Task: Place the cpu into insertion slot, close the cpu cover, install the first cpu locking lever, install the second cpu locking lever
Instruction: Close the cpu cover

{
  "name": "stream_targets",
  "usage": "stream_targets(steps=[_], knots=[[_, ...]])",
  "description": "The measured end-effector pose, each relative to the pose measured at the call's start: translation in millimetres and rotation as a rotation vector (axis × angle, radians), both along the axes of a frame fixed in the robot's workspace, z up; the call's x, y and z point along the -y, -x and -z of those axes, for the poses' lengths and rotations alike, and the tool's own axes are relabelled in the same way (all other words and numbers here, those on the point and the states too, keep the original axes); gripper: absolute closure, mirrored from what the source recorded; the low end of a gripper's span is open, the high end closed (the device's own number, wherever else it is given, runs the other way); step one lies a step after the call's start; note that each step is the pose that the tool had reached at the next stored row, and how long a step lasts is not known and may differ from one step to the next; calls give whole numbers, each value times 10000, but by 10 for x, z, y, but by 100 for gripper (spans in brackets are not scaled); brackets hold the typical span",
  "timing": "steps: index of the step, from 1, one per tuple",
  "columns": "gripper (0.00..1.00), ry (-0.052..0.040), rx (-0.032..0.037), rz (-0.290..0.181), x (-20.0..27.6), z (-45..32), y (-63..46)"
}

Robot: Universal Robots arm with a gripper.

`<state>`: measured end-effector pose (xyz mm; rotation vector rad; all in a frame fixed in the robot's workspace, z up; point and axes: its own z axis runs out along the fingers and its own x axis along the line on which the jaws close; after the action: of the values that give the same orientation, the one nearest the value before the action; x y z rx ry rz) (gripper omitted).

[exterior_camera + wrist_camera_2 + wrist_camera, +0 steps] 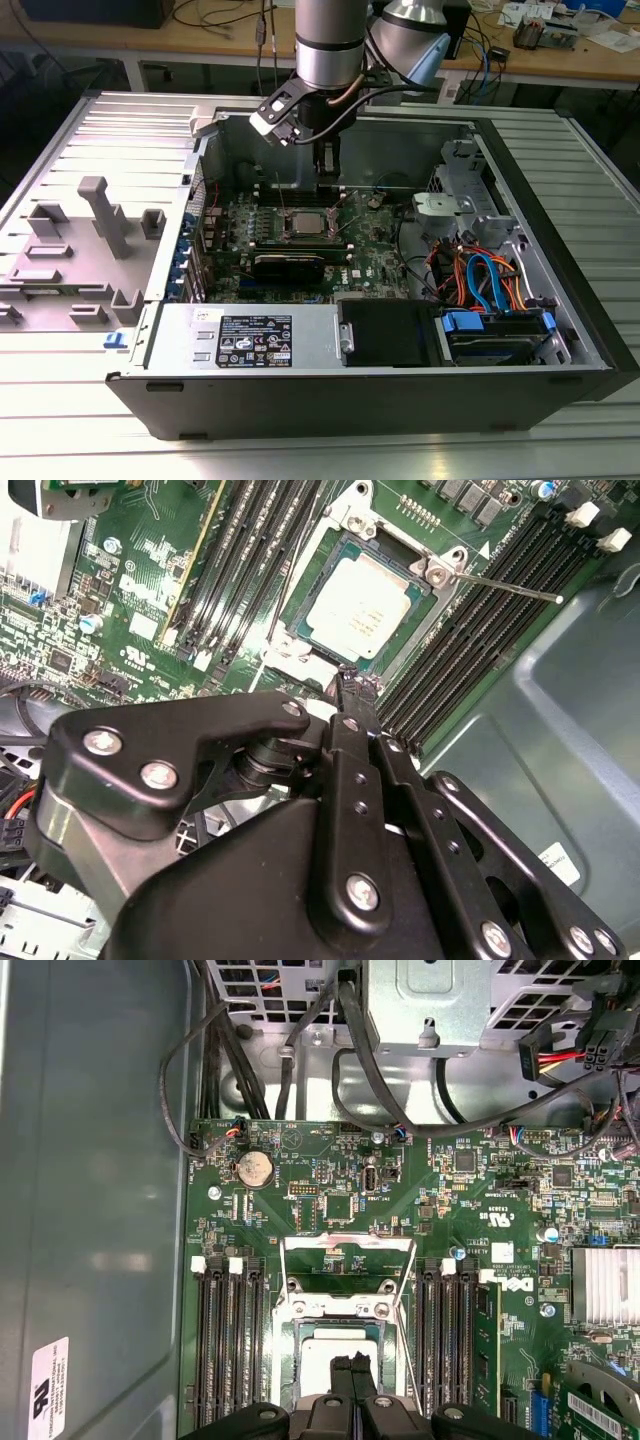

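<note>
The first step looks done: in both wrist views the cpu (360, 605) lies flat and square inside the insertion slot (443, 568), silvery top facing up. The other three steps look undone. The cpu cover (350, 1244) is not down over the chip. In the first wrist view it appears swung up at the edge of the insertion slot farthest from the gripper (351, 1363), with the green motherboard (450, 1200) showing through its square cut-out. One locking lever (505, 588) juts out sideways from a corner of the insertion slot, over the memory slots (480, 630) just beside it, so I judge it unlatched. The other lever I cannot trace with any certainty. The gripper hangs just above the near edge of the insertion slot, its two fingers drawn together with barely a slit between them and nothing visibly held. In the exterior view the arm reaches down into the open computer case (350, 400), right over the insertion slot. By my reckoning about a quarter of the job is finished, with the cover and both levers outstanding.
</note>
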<state>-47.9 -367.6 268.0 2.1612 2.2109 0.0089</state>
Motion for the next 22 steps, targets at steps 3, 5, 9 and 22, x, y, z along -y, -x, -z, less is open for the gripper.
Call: stream_targets(steps=[3,5,9,22], knots=[[89,0,0,-2,0,0,-4],[89,0,0,-1,0,0,-19],[89,0,0,1,0,0,-32],[89,2,0,0,0,-39,-33]])
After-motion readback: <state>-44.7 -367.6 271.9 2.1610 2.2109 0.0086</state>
